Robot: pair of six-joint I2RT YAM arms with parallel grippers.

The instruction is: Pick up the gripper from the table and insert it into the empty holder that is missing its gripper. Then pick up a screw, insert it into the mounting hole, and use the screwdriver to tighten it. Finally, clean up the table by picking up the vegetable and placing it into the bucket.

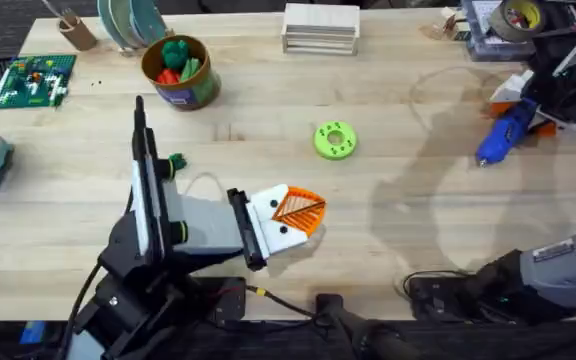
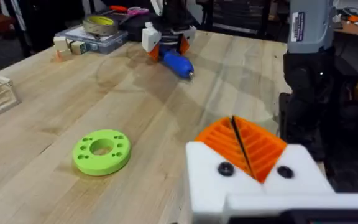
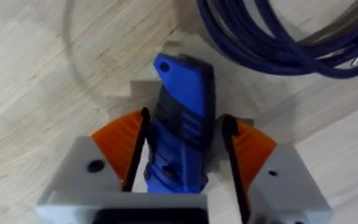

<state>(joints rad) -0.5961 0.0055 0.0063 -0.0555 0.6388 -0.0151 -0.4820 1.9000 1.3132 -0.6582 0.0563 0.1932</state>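
Left gripper (image 1: 293,212) sits low over the table (image 1: 408,230) at centre front, its white finger mounts carrying orange ribbed pads (image 2: 246,146) pressed together, nothing between them. Right gripper (image 1: 520,108) is out at the far right of the table, open around the screwdriver (image 1: 503,136); in the right wrist view the blue handle (image 3: 179,127) sits between the two orange pads (image 3: 118,143), and a coil of dark blue cable (image 3: 272,28) lies on the wood beyond it. In the left wrist view the screwdriver (image 2: 178,63) shows far across the table with the right gripper (image 2: 166,37) over it. A bright green holed disc (image 1: 335,140) lies flat just beyond the left gripper, apart from it. The vegetable (image 1: 175,161), small and dark green, lies on the table beside the left arm's upper link. The bucket (image 1: 178,73) stands upright at far left with red and green toys inside. A white slatted block (image 1: 320,28) sits at the far edge, centre.
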